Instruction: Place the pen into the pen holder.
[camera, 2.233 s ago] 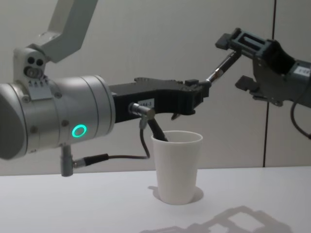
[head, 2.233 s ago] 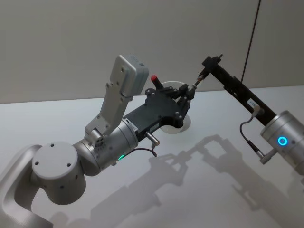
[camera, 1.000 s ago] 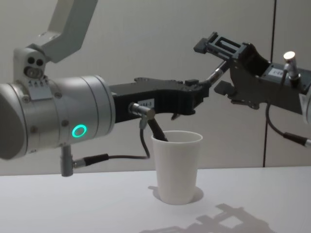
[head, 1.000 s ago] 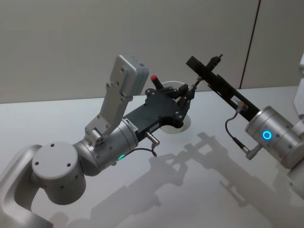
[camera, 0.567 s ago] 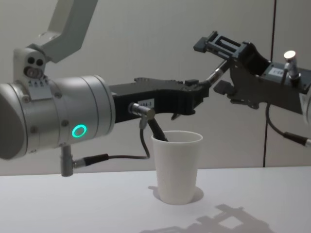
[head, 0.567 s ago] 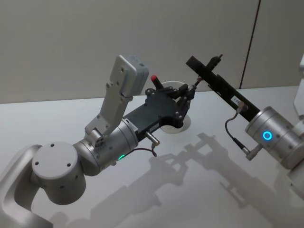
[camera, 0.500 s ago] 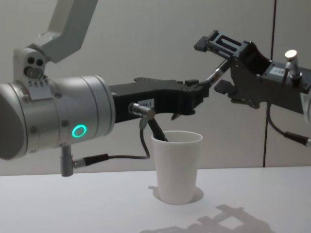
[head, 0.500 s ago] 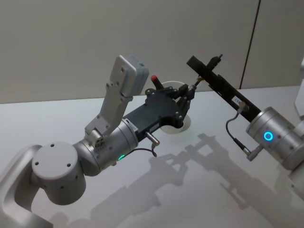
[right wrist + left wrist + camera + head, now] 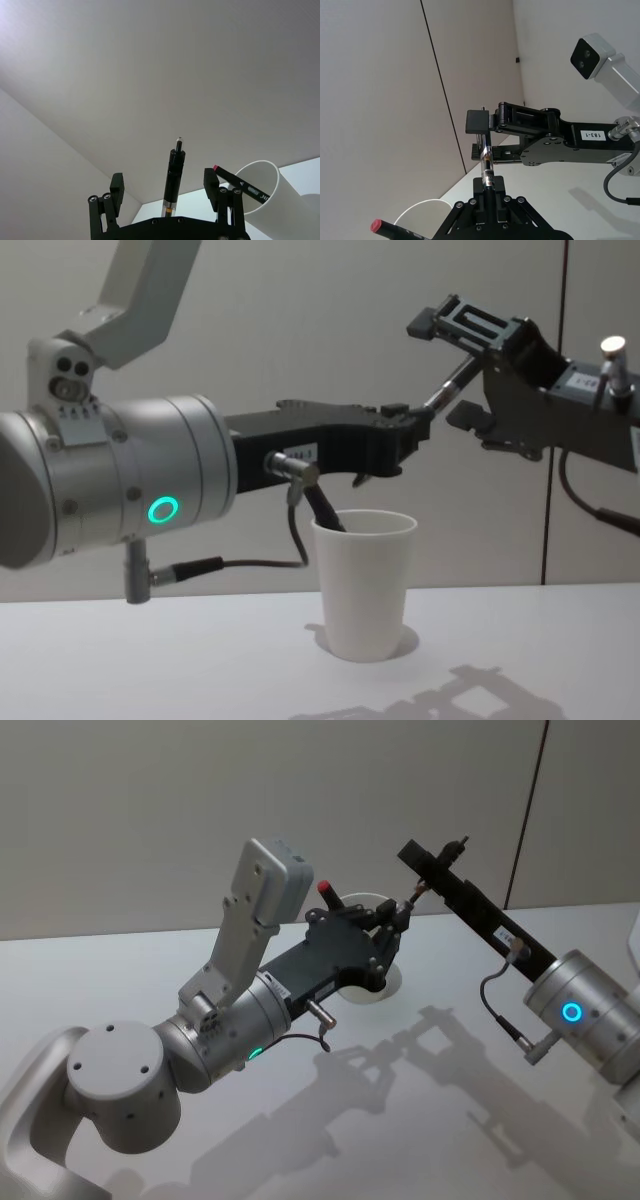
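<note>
The slim black pen slants up to the right above the white paper cup that serves as pen holder. My left gripper is shut on the pen's lower end, just over the cup's rim. My right gripper is open, its two fingers standing wide apart on either side of the pen's upper end without touching it. In the left wrist view the pen runs from my left gripper toward a right finger pad.
A black pen with a red tip leans inside the cup. The cup stands on a pale table with a plain wall behind. The left arm's grey body reaches across the table's middle.
The right arm first swung in leftward around the pen, then drew back a little to the right in the last half second. The left gripper, the pen and the cup have stayed still.
</note>
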